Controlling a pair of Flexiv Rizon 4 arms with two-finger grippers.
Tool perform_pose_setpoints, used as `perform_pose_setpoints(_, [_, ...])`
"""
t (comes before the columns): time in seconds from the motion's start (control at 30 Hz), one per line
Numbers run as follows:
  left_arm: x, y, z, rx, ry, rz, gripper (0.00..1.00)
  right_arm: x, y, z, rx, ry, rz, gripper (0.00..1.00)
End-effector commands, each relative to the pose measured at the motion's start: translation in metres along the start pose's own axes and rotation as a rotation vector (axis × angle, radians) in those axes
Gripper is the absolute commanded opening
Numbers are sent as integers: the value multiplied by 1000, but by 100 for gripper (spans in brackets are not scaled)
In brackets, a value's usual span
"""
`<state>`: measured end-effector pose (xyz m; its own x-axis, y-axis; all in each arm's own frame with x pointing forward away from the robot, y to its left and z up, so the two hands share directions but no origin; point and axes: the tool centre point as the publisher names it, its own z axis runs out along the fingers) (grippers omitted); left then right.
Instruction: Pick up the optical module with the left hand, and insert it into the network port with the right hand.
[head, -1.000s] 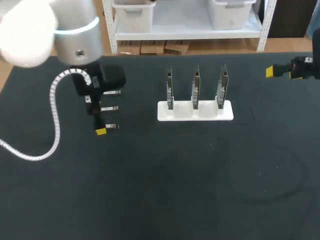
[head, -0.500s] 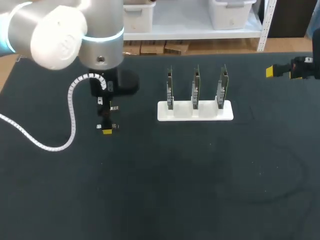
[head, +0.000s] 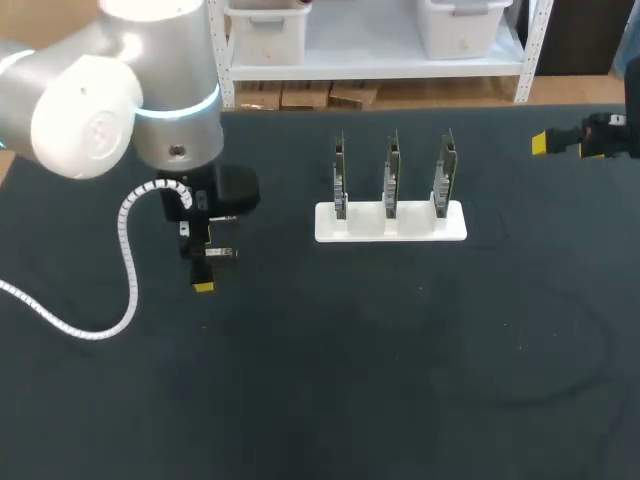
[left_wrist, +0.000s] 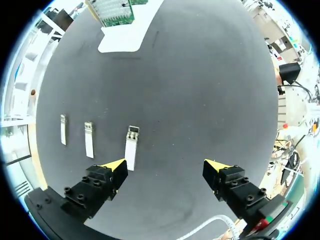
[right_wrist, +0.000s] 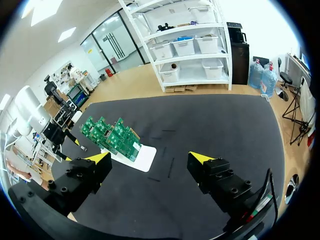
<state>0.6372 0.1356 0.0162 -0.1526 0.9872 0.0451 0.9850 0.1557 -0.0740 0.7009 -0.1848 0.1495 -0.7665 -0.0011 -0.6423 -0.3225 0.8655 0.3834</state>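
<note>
**Module pick-up: not yet begun; gripper over the parts**

Item 1. Left gripper (left_wrist: 166, 167). It is held above the table (head: 400, 380) at its left side, pointing down. The jaws are spread wide and nothing is held between them.

Item 2. Module (left_wrist: 131, 148). It lies flat on the table, nearest of a row of three. It is found just ahead of one yellow tip, at the outer edge of the gap rather than centred in it. No finger is seen to touch it from two sides.

Item 3. Spare modules (left_wrist: 89, 139). Two are laid parallel beside the first, outside the jaws.

Item 4. Stand (head: 390, 224). It is white, set near the table's middle and well apart from the modules. Three green boards (head: 391, 170) are held upright in it. The port is presumed to sit on one board; it is too small to be made out.

Item 5. Right gripper (right_wrist: 150, 159). It is parked at the table's far right edge with its jaws apart and empty, the stand lying well ahead of it.

Progress. Nothing is judged complete. To be done:
- centring the left jaws over the module and grasping it
- lifting it
- handing it to the right gripper
- inserting it
</note>
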Motion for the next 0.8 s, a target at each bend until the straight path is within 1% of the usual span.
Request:
perform_pose_setpoints(0.03, [1,13,4,14,-19,9,100,0,1,-1,4,0,1,100])
perform_pose_setpoints(0.2, [-2,21,0,13,5,33,100,0,1,-1,4,0,1,100])
perform_pose_setpoints(0.57, [-3,31,2,22,1,30,100,0,1,-1,4,0,1,100])
perform_pose_setpoints(0.8, [-1,35,13,51,-9,10,100,0,1,-1,4,0,1,100])
